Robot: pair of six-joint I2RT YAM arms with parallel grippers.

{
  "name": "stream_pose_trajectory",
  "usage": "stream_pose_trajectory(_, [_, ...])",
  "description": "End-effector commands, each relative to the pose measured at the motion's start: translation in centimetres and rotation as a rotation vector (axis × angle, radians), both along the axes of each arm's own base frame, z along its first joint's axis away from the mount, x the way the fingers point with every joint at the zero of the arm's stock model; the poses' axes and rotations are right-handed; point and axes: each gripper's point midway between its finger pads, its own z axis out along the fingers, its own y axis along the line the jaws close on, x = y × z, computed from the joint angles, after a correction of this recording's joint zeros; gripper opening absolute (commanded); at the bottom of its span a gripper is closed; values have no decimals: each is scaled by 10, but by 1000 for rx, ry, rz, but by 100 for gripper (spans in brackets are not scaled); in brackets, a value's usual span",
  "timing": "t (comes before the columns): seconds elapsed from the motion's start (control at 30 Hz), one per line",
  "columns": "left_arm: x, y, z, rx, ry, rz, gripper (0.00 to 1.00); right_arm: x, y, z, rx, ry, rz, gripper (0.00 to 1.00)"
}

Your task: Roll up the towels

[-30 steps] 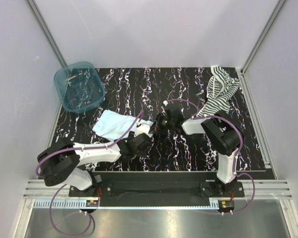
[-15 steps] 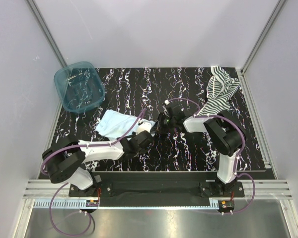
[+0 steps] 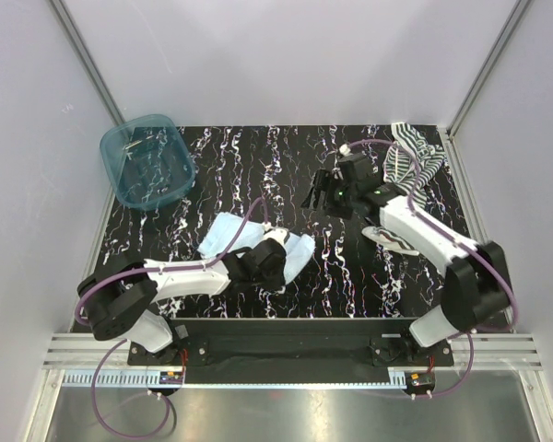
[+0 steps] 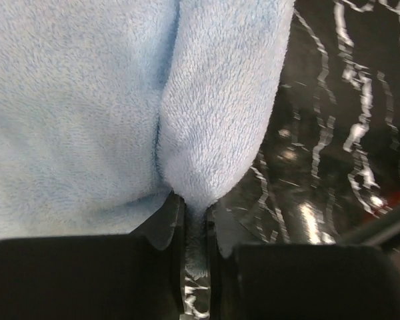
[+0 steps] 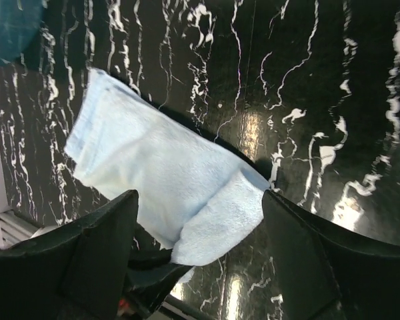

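Progress: early, as I judge it; neither towel shows a roll, and only one is being handled
pale blue towel [image 3: 232, 236]: lies near the front of the table [image 3: 258, 157], left of centre, loosely doubled into a long soft fold, with one end bunched at the left gripper
striped towel [image 3: 407, 168]: crumpled in a heap at the far right corner, untouched, well apart from the blue one
basket [image 3: 177, 166]: teal, at the far left corner, away from both towels
left arm: stretched low across the front of the table toward the centre, wrist just over the cloth
left gripper [image 4: 193, 215]: pinched nearly shut on a thin ridge of the blue towel's edge; the wrist view shows pile squeezed between the fingers
right arm: reached forward and inward over mid-table, wrist raised and looking down on the blue towel from above
right gripper [image 3: 321, 190]: jaws spread wide, holding nothing, clear of the cloth
Left to do: by my reckoning, flatten and roll the blue towel, then fetch, spread and roll the striped one
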Motion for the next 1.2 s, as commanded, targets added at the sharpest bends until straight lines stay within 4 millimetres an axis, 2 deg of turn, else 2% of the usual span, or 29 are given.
stream_pose_trajectory(0.0, [-27, -33, 22, -184, 150, -53, 0, -13, -37, 38, -122, -83, -47, 82])
stream_pose_trajectory(0.07, [-29, -45, 34, -271, 187, -48, 0, -24, -43, 48, -107, -97, -59, 82])
stream_pose_trajectory(0.13, [-33, -49, 40, -376, 276, -26, 0, -36, -45, 50, -75, -92, -61, 82])
stream_pose_trajectory(0.2, [-29, -60, 52, -487, 302, -2, 0, -46, -41, 51, -35, -83, -44, 82])
stream_pose_trajectory(0.23, [-29, -57, 48, -498, 321, 17, 0, -50, -41, 51, -18, -81, -47, 82])
stream_pose_trajectory(0.27, [-29, -62, 56, -546, 333, 4, 0, -56, -42, 48, 5, -79, -53, 82])
stream_pose_trajectory(0.43, [-29, -57, 56, -667, 447, 73, 0, -74, -30, 42, 124, -69, -16, 82])
stream_pose_trajectory(0.57, [-30, -42, 47, -732, 495, 149, 0, -83, -18, 23, 209, -11, 2, 79])
stream_pose_trajectory(0.63, [-27, -35, 46, -778, 530, 213, 0, -88, -11, 18, 255, 14, 19, 73])
stream_pose_trajectory(0.67, [-24, -36, 55, -834, 517, 204, 0, -88, -6, 14, 290, 15, 22, 71])
stream_pose_trajectory(0.73, [-26, -26, 46, -866, 570, 269, 0, -93, 1, 4, 328, 52, 44, 71])
stream_pose_trajectory(0.77, [-25, -26, 51, -896, 574, 261, 0, -91, 5, 5, 346, 46, 50, 72])
stream_pose_trajectory(0.9, [-27, -25, 44, -906, 636, 286, 0, -94, 16, -12, 307, 72, 63, 78])
stream_pose_trajectory(0.93, [-29, -22, 37, -900, 656, 308, 0, -94, 19, -15, 299, 79, 62, 79])
stream_pose_trajectory(1.0, [-29, -24, 44, -956, 669, 305, 0, -94, 26, -25, 270, 97, 70, 79])
stream_pose_trajectory(1.03, [-30, -22, 37, -951, 688, 321, 0, -97, 32, -31, 254, 114, 80, 79])
stream_pose_trajectory(1.07, [-29, -23, 43, -981, 682, 302, 0, -97, 34, -34, 244, 121, 80, 79])
stream_pose_trajectory(1.13, [-30, -22, 38, -991, 712, 324, 0, -98, 37, -42, 218, 134, 76, 78])
stream_pose_trajectory(1.17, [-30, -22, 42, -1018, 703, 309, 0, -99, 37, -48, 201, 152, 70, 78])
